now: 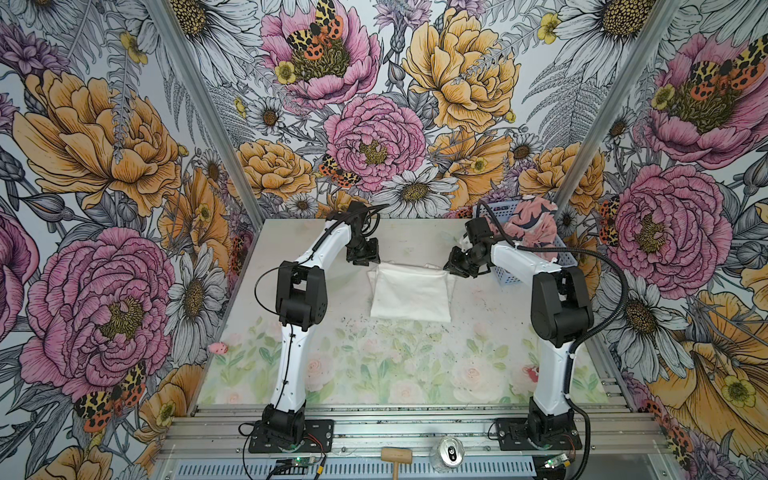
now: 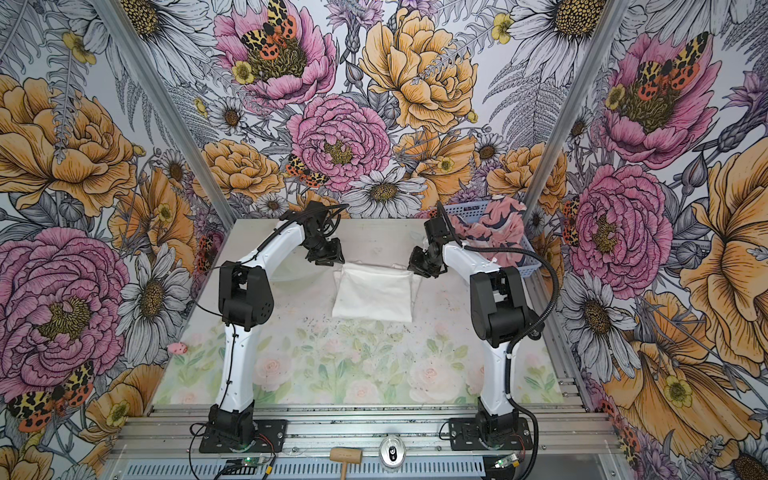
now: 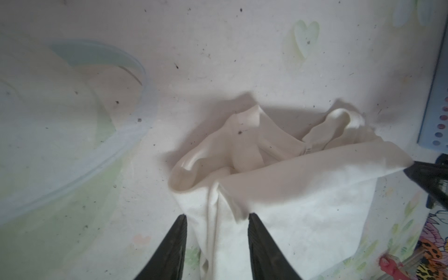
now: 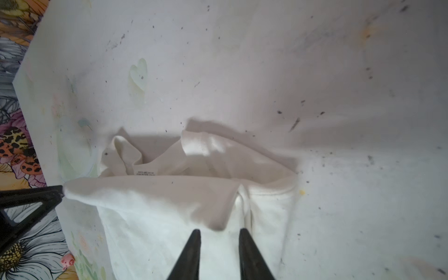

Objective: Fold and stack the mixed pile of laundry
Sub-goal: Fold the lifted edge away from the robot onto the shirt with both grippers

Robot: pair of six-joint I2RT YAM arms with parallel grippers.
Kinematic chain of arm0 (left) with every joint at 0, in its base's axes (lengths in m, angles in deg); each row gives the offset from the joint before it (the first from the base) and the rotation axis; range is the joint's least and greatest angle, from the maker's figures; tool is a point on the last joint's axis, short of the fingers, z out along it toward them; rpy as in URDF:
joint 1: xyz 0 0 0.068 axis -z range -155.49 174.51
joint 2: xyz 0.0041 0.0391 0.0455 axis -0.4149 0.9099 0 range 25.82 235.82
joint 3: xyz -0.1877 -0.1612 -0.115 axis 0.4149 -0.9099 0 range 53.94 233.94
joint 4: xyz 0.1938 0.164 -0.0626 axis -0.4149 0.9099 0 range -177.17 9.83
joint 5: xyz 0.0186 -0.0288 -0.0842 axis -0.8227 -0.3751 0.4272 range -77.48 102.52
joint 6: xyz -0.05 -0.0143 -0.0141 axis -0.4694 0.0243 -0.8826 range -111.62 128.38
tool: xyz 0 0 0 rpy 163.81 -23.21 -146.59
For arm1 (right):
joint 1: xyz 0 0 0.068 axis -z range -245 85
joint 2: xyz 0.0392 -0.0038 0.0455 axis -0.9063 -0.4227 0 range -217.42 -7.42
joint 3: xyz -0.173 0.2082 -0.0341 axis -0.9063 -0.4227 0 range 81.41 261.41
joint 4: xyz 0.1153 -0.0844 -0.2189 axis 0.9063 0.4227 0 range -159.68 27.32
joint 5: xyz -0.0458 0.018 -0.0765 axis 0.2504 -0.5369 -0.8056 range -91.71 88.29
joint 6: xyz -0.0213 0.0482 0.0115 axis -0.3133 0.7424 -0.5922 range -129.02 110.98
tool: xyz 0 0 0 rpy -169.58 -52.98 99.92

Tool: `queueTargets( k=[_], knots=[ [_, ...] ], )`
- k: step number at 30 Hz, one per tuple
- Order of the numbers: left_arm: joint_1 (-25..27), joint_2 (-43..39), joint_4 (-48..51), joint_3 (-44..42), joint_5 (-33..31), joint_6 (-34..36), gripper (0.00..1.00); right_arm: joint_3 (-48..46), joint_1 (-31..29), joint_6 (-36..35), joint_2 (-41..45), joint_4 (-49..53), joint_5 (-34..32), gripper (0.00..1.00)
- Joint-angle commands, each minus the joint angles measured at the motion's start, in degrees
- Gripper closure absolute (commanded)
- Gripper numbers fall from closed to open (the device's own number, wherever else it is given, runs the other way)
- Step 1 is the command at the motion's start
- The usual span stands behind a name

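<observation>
Worktop (image 1: 291,245) carries the white shirt (image 1: 409,297) in its far half, midway between the side edges. The shirt is folded to a rough rectangle with a loose far edge. The pink garment (image 1: 534,226) lies crumpled in the basket (image 1: 509,280) at the far right corner, not yet folded or stacked. The left hand (image 3: 217,218) and right hand (image 4: 219,232) stand spread at the shirt's far corners, apparently pinching nothing.

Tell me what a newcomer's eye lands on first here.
Loud floral wallpaper covers every wall. In the middle lies a folded white T-shirt, with the left end effector and right end effector open at its far corners. A pink printed garment is heaped in the light blue basket, far right.
</observation>
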Motion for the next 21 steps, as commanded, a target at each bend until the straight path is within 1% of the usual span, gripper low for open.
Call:
queueTargets(
  k=[1, 3, 6, 9, 11, 13, 16, 18, 21],
  knots=[
    [-0.41, -5.03, 0.11, -0.49, -3.71, -0.87, 0.53, 0.01, -0.30, -0.60, 4.57, -0.58, -4.19, 0.59],
    [0.31, -6.72, 0.18, -1.70, -4.26, -0.89, 0.52, -1.68, -1.22, -0.37, 6.83, -0.63, -4.74, 0.57],
    [1.49, -9.05, 0.07, -4.19, -4.14, -1.25, 0.52, -3.75, -2.63, 0.63, 8.30, -0.78, -2.57, 0.58],
    [3.74, -9.92, -0.35, -6.78, -3.41, -1.49, 0.52, -6.23, -4.38, 0.95, 8.92, -1.19, -2.12, 0.59],
    [5.79, -9.30, -0.54, -7.57, -2.23, -1.75, 0.51, -7.49, -5.16, 0.68, 9.02, -1.63, -1.90, 0.59],
    [7.87, -8.38, -1.00, -7.88, -2.41, -2.15, 0.50, -7.89, -5.84, -0.57, 8.70, -1.64, -2.63, 0.58],
    [9.65, -7.12, -3.79, -8.75, -2.79, -3.61, 0.46, -7.14, -6.13, -2.84, 6.18, -1.55, -3.40, 0.57],
    [10.35, -5.73, -4.63, -7.97, -4.72, -3.80, 0.41, -6.67, -6.13, -3.87, 4.69, -1.55, -4.10, 0.57],
    [10.38, -4.23, -6.65, -6.45, -7.13, -4.09, 0.37, -5.47, -6.21, -5.98, 3.13, -2.25, -6.17, 0.56]
  ],
)
